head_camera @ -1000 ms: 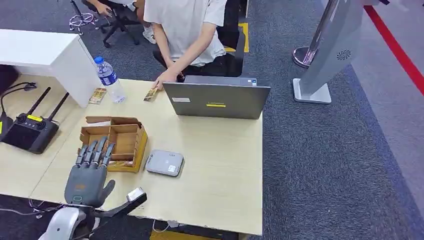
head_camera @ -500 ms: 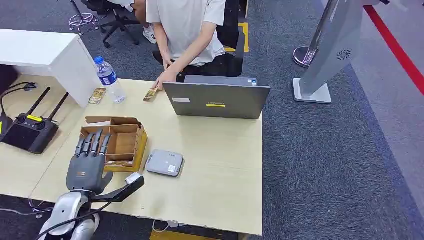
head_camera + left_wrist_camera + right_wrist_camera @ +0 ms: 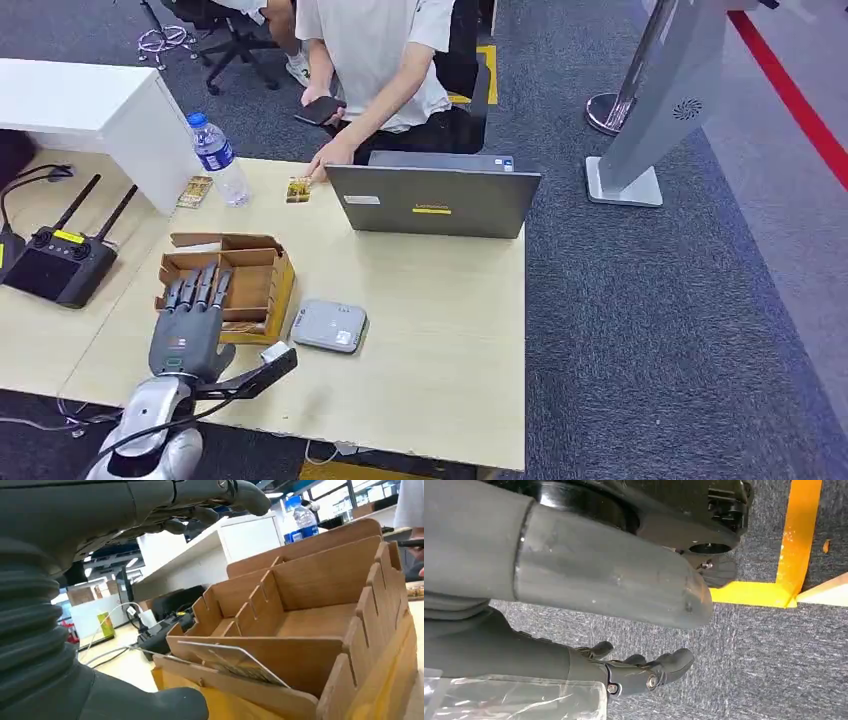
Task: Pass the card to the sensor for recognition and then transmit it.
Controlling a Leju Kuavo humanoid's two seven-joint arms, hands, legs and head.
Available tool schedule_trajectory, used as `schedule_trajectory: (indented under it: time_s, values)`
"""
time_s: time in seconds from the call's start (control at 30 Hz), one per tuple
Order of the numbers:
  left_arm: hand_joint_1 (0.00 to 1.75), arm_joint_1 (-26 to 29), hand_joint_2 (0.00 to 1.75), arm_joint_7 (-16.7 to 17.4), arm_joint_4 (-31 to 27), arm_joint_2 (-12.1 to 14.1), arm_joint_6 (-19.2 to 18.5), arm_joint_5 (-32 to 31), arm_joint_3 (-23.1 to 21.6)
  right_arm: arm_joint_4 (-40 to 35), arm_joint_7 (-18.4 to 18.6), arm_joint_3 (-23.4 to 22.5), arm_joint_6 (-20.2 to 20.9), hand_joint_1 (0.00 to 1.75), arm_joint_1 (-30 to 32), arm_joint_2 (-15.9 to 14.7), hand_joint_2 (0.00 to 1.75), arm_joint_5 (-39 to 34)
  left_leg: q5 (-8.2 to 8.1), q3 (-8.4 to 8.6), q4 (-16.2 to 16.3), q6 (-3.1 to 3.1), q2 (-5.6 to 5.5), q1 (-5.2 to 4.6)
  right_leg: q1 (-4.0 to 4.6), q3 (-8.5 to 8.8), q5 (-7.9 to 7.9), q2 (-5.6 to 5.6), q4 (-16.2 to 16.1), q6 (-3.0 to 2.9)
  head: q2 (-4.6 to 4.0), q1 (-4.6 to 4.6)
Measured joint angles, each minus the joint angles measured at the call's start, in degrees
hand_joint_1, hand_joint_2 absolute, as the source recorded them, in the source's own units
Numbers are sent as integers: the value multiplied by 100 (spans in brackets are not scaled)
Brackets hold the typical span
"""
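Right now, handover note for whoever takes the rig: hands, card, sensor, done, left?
Left hand: open, holds nothing, fingers over the near edge of the cardboard box.
Right hand: empty, hanging over the carpet.
Card: leaning in the box's near compartment.
Sensor: grey, on the table beside the box.
Done: nothing yet.
Left: grasp the card, present it to the sensor, pass it on.

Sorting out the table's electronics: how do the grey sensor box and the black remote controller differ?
The sensor is a light grey, flat, rounded slab with nothing sticking out; the controller is black, bulkier, and has two antennas. The sensor lies right beside the cardboard box; the controller sits apart, near the table's left edge. Both rest flat on the table.
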Motion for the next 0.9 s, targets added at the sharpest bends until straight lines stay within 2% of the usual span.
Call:
schedule_trajectory:
  time_s: [0.23, 0.27, 0.9]
  values:
    - [0, -99, 175, 26, 212, -39, -9, 0, 11, 0, 44, 52, 13, 0, -5, 0, 0, 13, 0, -1, 0, 0, 0, 0, 0, 0, 0, 0, 0, 0, 0, 2]
    - [175, -106, 175, 28, 234, -46, -9, 2, 20, 0, 48, 55, 13, 0, -5, 0, 0, 20, 0, -1, 0, 0, 0, 0, 0, 0, 0, 0, 0, 0, 0, 2]
    - [175, -140, 175, -131, 509, -55, 42, 230, 190, 0, 59, 85, 22, 0, -19, 0, 0, 98, 0, -1, 0, 0, 0, 0, 0, 0, 0, 0, 0, 0, 0, 2]
